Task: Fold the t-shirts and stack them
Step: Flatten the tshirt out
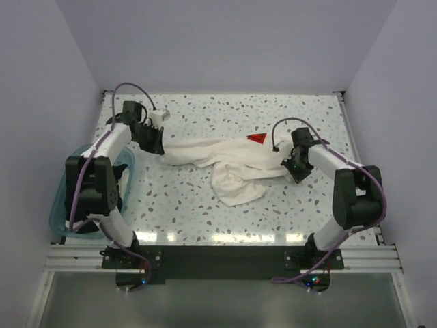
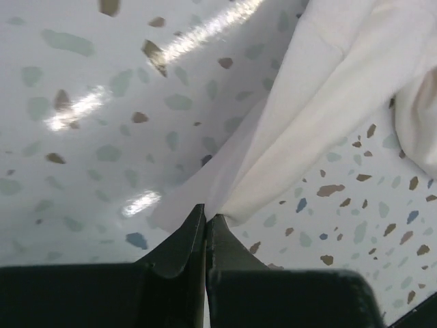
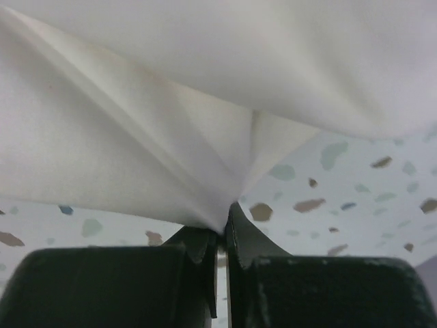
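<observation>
My left end effector is pinched shut on an edge of the white shirt. Its two dark fingers meet tip to tip with a thin fold of cloth caught between them, well above the speckled tabletop. From that pinch the cloth fans away toward 1 o'clock in the wrist view, as a ridge with a soft crease along it.

My right end effector is likewise closed on the shirt. Its fingers clamp a gathered point of fabric, and pleats spread from it toward 10 and 12 o'clock, filling most of that wrist view. Tabletop shows under the cloth at 3 o'clock.

From the top camera, the left end effector sits at about 10 o'clock over the tabletop and the right one at about 3 o'clock, with the shirt strung between them across the middle. The shirt is crumpled, not flat. A narrow band runs from the left grip toward the centre, and a loose bunch hangs out toward 6 o'clock. A small red print shows on the cloth at about 1 o'clock from the centre, near the right grip.

A teal tub sits at 8 o'clock by the tabletop's left edge, partly hidden behind the left arm.
</observation>
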Controlling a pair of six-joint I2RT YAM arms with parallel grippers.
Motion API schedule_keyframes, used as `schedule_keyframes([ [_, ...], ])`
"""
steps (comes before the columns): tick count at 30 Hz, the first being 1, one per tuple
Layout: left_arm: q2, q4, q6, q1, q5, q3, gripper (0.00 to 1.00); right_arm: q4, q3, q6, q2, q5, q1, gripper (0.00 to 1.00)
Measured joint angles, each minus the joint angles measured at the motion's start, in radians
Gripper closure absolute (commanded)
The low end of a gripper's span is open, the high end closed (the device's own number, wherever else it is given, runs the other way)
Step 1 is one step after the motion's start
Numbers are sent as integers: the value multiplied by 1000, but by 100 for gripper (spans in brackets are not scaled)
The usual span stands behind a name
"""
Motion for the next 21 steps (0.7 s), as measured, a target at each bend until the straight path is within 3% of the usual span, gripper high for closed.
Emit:
schedule_keyframes([
  [9,-44,14,35,34,-200,119,100,-99,46,-151,-186,-1,-232,100],
  [21,359,15,-19,36,-259,657,100,-142,228,-129,-118,-51,-229,100],
])
